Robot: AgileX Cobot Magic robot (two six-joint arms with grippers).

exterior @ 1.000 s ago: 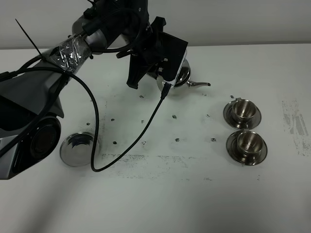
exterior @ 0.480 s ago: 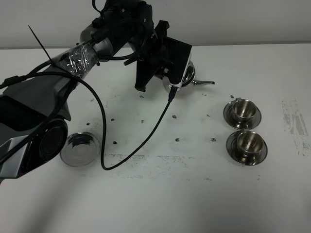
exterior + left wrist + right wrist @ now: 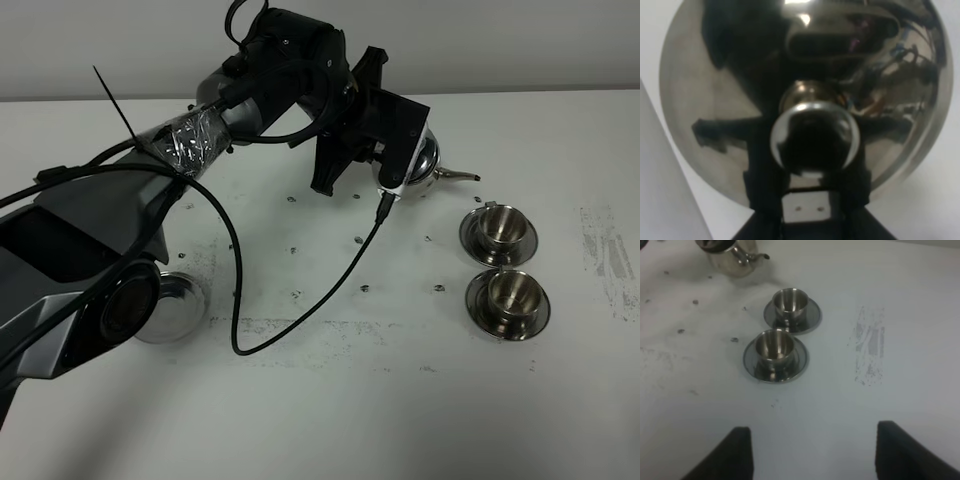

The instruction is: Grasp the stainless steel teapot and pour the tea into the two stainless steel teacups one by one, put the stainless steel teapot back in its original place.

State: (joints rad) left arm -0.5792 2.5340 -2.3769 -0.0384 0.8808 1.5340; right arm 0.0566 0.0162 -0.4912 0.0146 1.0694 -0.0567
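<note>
Two small steel cups stand right of centre in the overhead view, one above the other: the upper teacup and the lower teacup. Each sits on its own round saucer, and the two saucers are just beside each other. From the right wrist camera I see both cups again, and their insides look like plain shiny steel.

The stainless steel teapot is in the upper middle of the overhead frame, up and to the left of the upper teacup. Most of it is hidden behind my left arm's black wrist block. Its thin spout sticks out to the right, towards the cups, but stays apart from them.

In the left wrist view the pot's polished dome fills nearly the whole picture, with the round lid knob in the middle. The left gripper is clamped tight on the teapot at the edge nearest the camera, with dark fingers on either side. I cannot make out exactly which part of the pot it is pinching.

The right gripper holds nothing, and its two dark fingers are spread wide over bare table.

A third saucer lies at the left of the overhead frame, partly hidden by the arm. A black cable loops down from the wrist across the white table. Grey scuff marks show at the far right.
</note>
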